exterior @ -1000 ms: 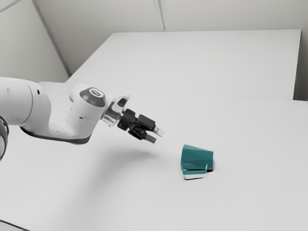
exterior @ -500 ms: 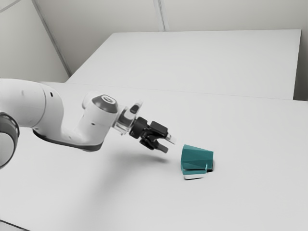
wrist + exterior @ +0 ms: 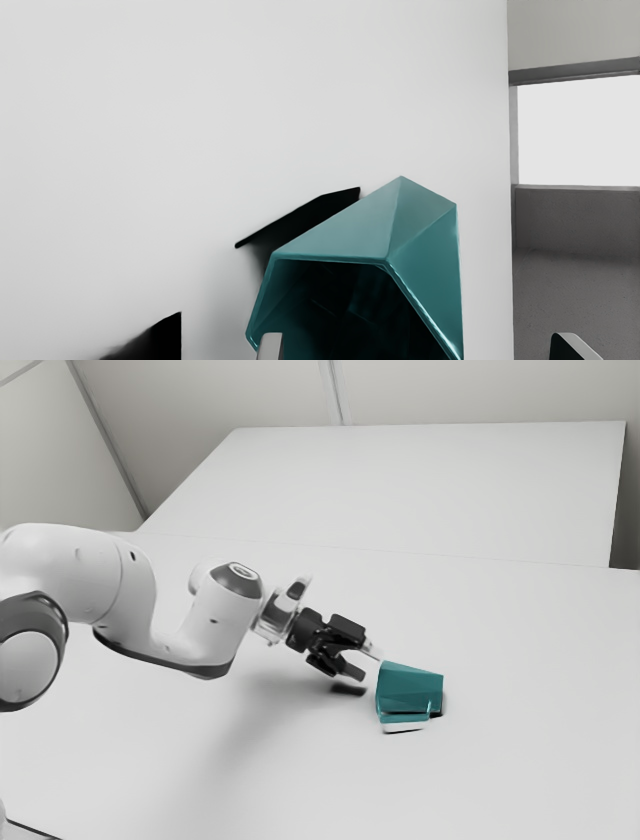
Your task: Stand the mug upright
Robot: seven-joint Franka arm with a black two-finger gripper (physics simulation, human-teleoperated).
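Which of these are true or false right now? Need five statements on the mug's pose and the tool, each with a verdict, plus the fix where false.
1. The mug lies on its side on the table. True.
2. In the exterior view, the tool is to the left of the mug. True.
3. The tool is shut on the mug. False: its fingers stand well apart, with no grip on the mug from two sides.
4. The mug opens away from the tool. False: it opens toward the tool, and the wrist view looks into it.
5. The mug is teal. True.
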